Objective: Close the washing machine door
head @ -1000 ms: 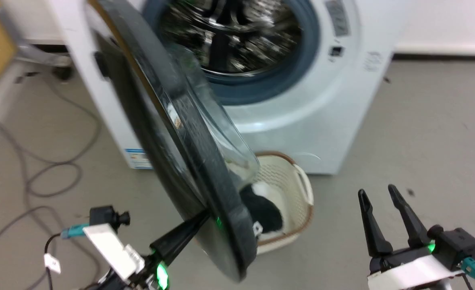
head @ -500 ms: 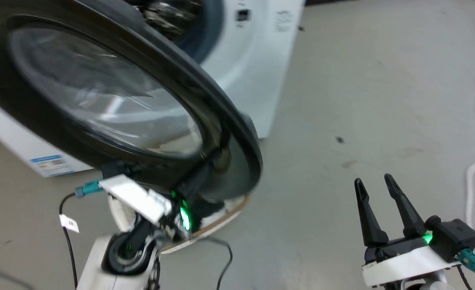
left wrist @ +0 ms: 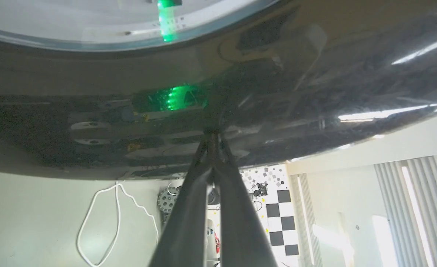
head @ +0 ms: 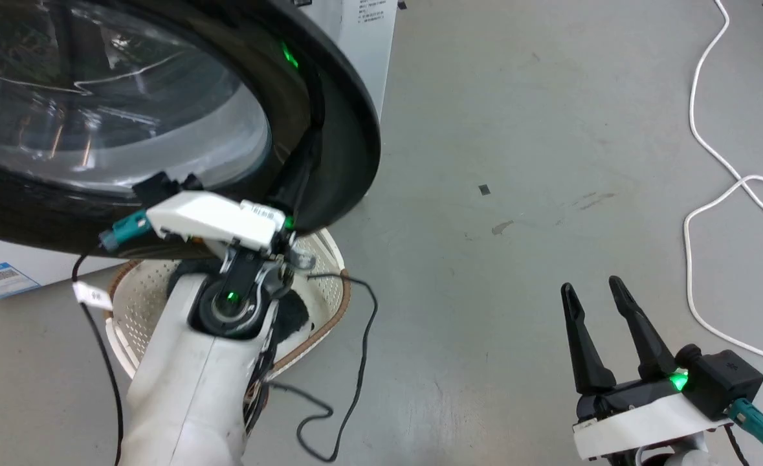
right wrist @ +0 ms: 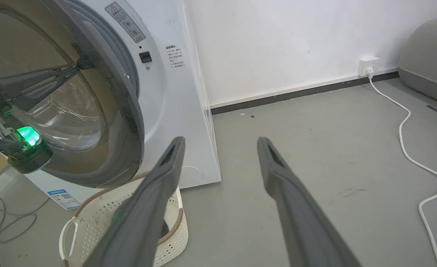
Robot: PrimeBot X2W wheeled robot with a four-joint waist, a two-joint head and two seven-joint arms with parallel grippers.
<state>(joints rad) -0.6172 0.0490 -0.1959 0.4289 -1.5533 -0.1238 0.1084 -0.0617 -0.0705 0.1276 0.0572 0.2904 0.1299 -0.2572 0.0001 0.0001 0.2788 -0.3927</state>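
Head view: the washing machine door (head: 129,110), a black-rimmed disc with a domed glass centre, stands partly open. It is swung out from the white front of the washing machine (head: 363,19) and hangs above a cream perforated laundry basket (head: 136,299) on the floor. The left pincer (head: 313,139) has its fingers pressed together and pinches nothing; its tip bears on the glossy black rim just outside the glass, near the door's free edge. The right pincer (head: 591,285) is spread and empty, low over bare floor and well apart from the door, with a white cable (head: 698,129) lying beyond it.

Left wrist view: the closed tip meets the dark rim.

Right wrist view: the door stands at an angle to the machine front, unlatched.

Handling, as a judgement: the door is probably rigid, fairly heavy and free-swinging on its hinge. Its polished rim looks slippery, so a closed tip may skate sideways. Pushing is best done on the rim at the free edge, opposite the hinge, not on the glass bowl. The latch likely needs a firm final press.
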